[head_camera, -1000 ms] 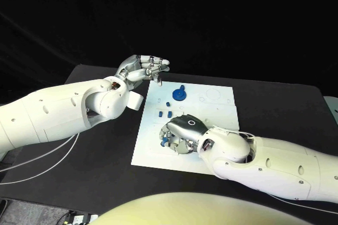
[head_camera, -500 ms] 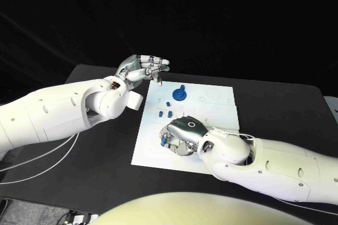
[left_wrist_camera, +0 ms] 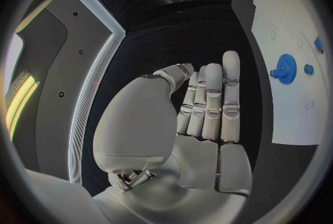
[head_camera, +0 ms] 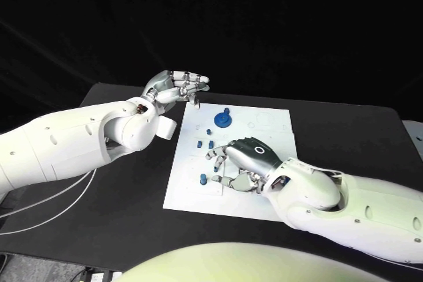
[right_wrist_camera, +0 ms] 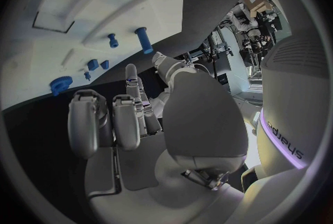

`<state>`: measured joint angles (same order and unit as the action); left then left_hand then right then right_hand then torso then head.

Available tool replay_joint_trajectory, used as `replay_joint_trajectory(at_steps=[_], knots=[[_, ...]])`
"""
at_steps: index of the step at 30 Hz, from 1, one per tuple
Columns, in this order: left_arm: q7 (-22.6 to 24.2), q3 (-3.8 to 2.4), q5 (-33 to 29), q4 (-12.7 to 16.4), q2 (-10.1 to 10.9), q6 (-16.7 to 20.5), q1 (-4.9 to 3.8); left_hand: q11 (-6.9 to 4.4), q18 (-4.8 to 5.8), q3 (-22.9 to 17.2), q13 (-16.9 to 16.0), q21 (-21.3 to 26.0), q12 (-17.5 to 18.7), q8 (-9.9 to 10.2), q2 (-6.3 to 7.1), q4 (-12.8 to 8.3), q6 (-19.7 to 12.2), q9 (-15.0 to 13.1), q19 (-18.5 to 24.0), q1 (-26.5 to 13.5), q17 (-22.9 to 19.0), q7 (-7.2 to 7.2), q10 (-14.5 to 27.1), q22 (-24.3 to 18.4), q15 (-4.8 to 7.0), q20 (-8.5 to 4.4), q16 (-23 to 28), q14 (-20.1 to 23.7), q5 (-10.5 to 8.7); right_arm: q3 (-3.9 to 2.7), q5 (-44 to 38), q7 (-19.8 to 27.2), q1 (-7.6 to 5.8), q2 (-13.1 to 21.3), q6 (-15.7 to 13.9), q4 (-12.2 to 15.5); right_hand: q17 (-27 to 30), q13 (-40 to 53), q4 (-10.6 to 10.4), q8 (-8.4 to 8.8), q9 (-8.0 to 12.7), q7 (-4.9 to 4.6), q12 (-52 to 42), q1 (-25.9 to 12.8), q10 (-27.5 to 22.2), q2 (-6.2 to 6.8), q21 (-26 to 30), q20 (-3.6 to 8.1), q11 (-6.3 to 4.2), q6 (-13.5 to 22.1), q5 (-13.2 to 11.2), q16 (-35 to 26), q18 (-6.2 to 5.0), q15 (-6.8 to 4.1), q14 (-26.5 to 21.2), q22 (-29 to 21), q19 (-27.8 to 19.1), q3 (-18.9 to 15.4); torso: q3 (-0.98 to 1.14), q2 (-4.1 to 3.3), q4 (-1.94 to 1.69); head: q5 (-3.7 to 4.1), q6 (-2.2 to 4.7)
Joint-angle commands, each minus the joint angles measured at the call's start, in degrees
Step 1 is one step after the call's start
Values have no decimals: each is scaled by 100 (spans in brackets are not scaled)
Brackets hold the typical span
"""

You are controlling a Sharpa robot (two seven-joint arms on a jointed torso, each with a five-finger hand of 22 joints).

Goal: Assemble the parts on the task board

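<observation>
board: white task board (head_camera: 264, 166) flat mid-worktop (head_camera: 123, 190), long side running away from the robot.
parts: blue gear (head_camera: 224, 118) at the far end; small blue pegs (head_camera: 211, 139) in a short row mid-board; two more blue pieces (head_camera: 205, 179) near the left edge, just beside the right hand.
right hand: right hand (head_camera: 239, 166) over the near-middle of the board. A second ago it sat low and hunched over the pieces; now it's rolled back and lifted, fingers (head_camera: 214, 153) spread apart, nothing visibly between them. Right wrist view agrees: fingers loose, pegs lying on the board beyond them.
left hand: left hand (head_camera: 179, 86) hangs off the board's far left corner, above the worktop, same place as before. Fingers curled in narrow at the tips; can't tell if something small is pinched there.
read: looks like the right hand just let go or came off a piece, so that piece is probably placed or dropped. Loose pegs remain, so assembly isn't finished.
</observation>
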<state>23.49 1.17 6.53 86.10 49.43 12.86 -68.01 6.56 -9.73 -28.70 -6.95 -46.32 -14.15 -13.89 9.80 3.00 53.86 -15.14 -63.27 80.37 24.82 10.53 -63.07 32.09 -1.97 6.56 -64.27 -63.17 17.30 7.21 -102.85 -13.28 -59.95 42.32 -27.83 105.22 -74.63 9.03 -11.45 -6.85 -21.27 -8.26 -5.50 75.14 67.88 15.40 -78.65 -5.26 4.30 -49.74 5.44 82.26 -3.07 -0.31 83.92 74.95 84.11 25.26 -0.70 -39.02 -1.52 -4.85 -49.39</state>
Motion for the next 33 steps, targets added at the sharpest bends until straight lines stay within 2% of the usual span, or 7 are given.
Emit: replay_joint_trajectory(at_steps=[1, 3, 8, 11, 14, 24, 33], knots=[[29, -3, -15, 6, -5, -96, -4, -8, -82, -9, -9, 3, -20, -21, -36, -24, -31, -3, 17, 2, -5, 16, 34, 5, 20, -4, 13, 30, 21, -26, 566, 157, -113, 295, -621, 180, -57, 80, 9, -143, -55, -35, -131, 153, 239, -176, -86, 11, 2, -295, 24, 45, 91, -10, 309, 1048, 307, 15, -6, 5, -2, 102, 40], [27, 0, -15, 7, -3, -98, -4, -8, -82, -9, -9, 3, -20, -21, -36, -24, -31, -3, 17, 2, -5, 16, 34, 5, 20, -4, 13, 30, 21, -37, 1050, 128, -219, 561, -585, 268, -192, 149, -2, -232, -84, -91, -230, 207, 417, -236, -249, -3, 16, -477, 54, 123, 125, 9, 344, 1121, 353, 60, -8, 7, 0, 168, 55], [26, 7, -16, 17, 15, -93, -3, -7, -82, -9, -10, 3, -26, -22, -37, -24, -34, -3, 19, -4, -7, 16, 39, 5, 19, -3, 12, 31, 20, -45, 2381, -42, -449, 1272, -223, 328, -445, 895, -229, -509, -235, 137, -1085, -114, 1200, -219, -628, 134, -232, -789, 234, 280, 198, -176, 405, 1295, 457, -217, -18, 15, 30, 437, 97], [26, 9, -16, 35, 33, -90, -3, -7, -82, -9, -10, 3, -26, -22, -37, -24, -34, -3, 19, -4, -7, 16, 39, 5, 19, -3, 12, 31, 20, -29, 2790, -162, -506, 1656, -23, 359, -500, 3265, -442, -775, -548, 242, -3255, -300, 995, -318, -765, 220, -348, -755, 640, 326, 228, -277, 420, 1361, 492, -611, -24, 15, 46, 551, 100], [27, 16, -16, 59, 64, -87, -3, -7, -82, -8, -11, 4, -29, -23, -37, -23, -34, -3, 20, -8, -8, 16, 41, 5, 19, -3, 11, 32, 19, 7, 2959, -426, -505, 2018, 226, 429, -741, 5358, -488, -954, -851, 223, -5248, -399, 991, -467, -954, 209, -310, -564, 589, 450, 268, -262, 467, 1439, 542, -925, -18, 20, 105, 650, 100], [15, 42, -16, 60, 84, -105, -2, -6, -81, -7, -11, 4, -32, -24, -40, -17, -35, -3, 21, -17, -9, 17, 44, 5, 18, -1, 10, 32, 19, 66, 2390, -1140, -334, 2429, 526, 697, -1083, 6624, -518, -1184, -1118, 233, -6576, -454, 1285, -499, -1135, 206, -295, -434, 543, 604, 307, -236, 523, 1505, 589, -1284, 7, 38, 170, 681, 86], [21, 57, -17, 64, 98, -99, -1, -6, -81, -7, -11, 4, -32, -24, -40, -17, -35, -3, 21, -17, -9, 17, 44, 5, 18, -1, 10, 32, 19, 95, 2042, -1530, -86, 2363, 492, 781, -1125, 6857, -527, -1281, -1204, 259, -6812, -617, 1365, -541, -1135, 215, -315, -437, 689, 623, 307, -251, 529, 1505, 589, -1570, -9, 25, 144, 704, 60]])
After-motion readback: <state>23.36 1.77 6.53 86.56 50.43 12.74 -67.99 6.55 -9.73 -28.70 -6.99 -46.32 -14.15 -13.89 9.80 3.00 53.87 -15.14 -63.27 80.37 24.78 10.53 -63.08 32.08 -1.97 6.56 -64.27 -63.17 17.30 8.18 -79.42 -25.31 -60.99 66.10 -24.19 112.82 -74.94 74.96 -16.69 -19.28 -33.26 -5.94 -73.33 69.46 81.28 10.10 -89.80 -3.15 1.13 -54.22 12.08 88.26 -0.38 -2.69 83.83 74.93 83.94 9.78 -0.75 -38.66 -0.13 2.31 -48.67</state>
